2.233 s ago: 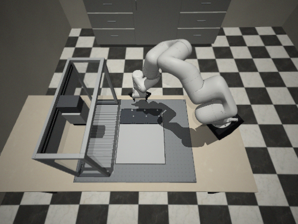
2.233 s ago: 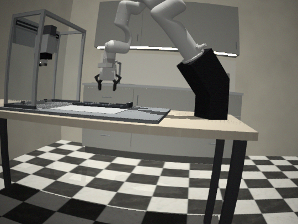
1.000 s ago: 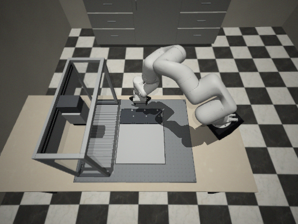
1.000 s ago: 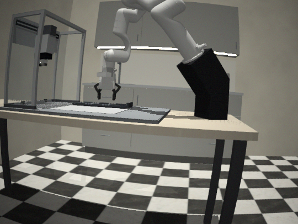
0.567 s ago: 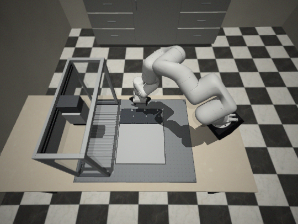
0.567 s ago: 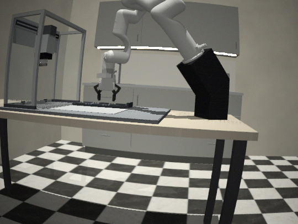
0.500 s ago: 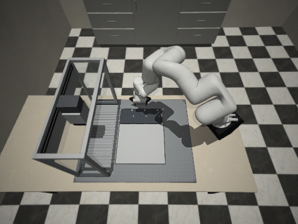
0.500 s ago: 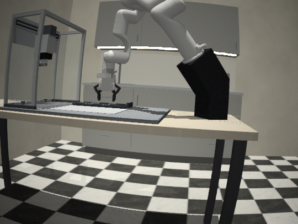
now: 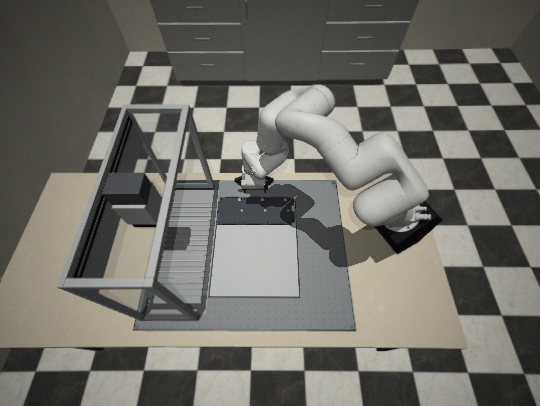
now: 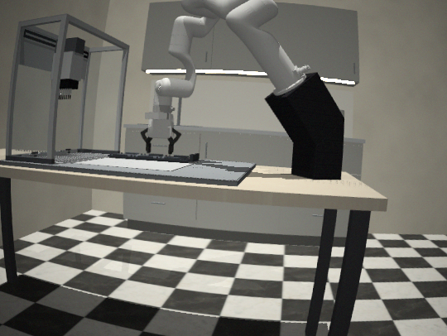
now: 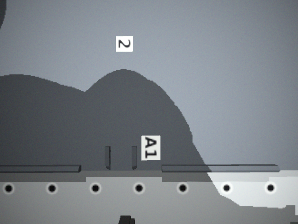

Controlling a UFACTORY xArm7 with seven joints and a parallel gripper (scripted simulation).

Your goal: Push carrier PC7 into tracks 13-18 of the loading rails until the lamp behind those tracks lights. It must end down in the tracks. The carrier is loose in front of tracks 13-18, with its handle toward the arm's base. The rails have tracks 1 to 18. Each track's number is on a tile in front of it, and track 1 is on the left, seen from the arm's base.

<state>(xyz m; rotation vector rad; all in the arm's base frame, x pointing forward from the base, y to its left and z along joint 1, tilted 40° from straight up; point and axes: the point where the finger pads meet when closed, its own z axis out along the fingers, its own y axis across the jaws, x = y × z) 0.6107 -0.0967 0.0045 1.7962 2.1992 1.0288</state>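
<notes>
We see the end effector [image 10: 160, 148] hanging fingers-down with its two dark fingers [image 10: 146, 142] spread wide and nothing between them. It hovers low over the far edge of the dark carrier PC7 [image 9: 255, 210], whether touching it or not we cannot tell from the exterior view.

In the wrist view we look down on a perforated strip with a row of round holes [image 11: 139, 188], two short upright pegs [image 11: 120, 157] just above it, a white tile marked A1 [image 11: 150, 147] beside the right peg and a tile marked 2 [image 11: 124, 44] further up on the plain grey surface. A broad shadow covers the left and middle of this view.

From the top, the carrier lies flat on the grey base plate [image 9: 325, 280], next to the end of the loading rails [image 9: 187, 250], with a large pale panel [image 9: 254, 261] adjoining its other long side. The rails sit under an open metal frame [image 9: 125, 200] that carries a dark box-shaped head [image 9: 131, 199]. We cannot read the track numbers or make out any lamp.

The base plate rests on the beige table [image 9: 400, 310], with the arm's black pedestal [image 9: 410, 231] at its edge.
</notes>
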